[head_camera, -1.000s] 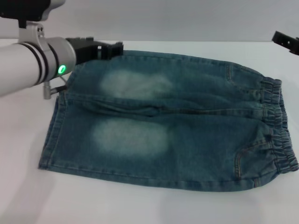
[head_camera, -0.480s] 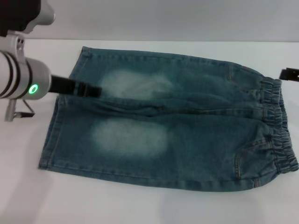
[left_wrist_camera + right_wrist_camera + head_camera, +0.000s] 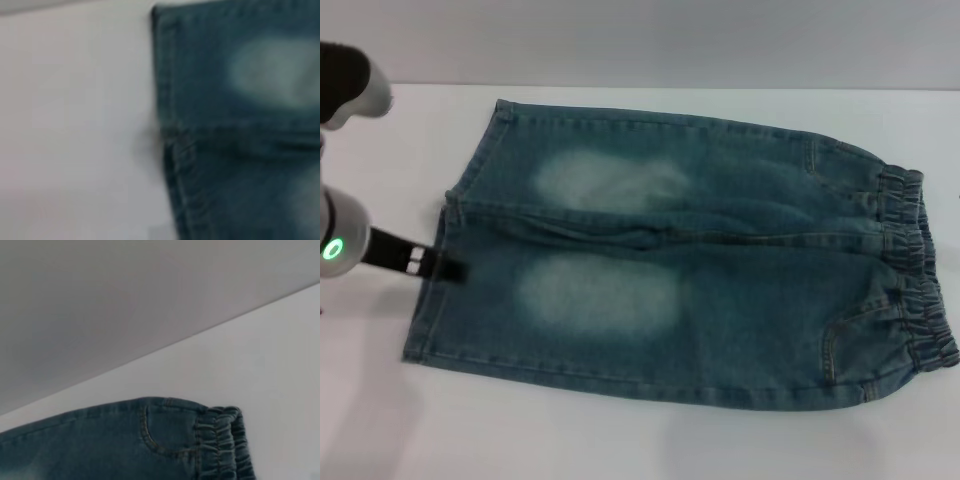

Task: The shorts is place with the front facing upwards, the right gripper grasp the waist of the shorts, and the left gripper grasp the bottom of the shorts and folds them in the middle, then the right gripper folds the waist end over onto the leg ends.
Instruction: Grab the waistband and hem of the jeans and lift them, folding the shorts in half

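One pair of denim shorts [image 3: 690, 270] lies flat, front up, spread across the white table [image 3: 620, 440]. Waist [image 3: 915, 270], a puckered elastic band, sits on the robot's right side; the bottom of the shorts [image 3: 435, 270], two straight hems, faces its left. Two pale faded patches mark the legs. Left gripper [image 3: 450, 270] hangs low at the hem of the near leg, its black tip just over the denim edge; cannot tell how its fingers stand. Right gripper is out of sight.
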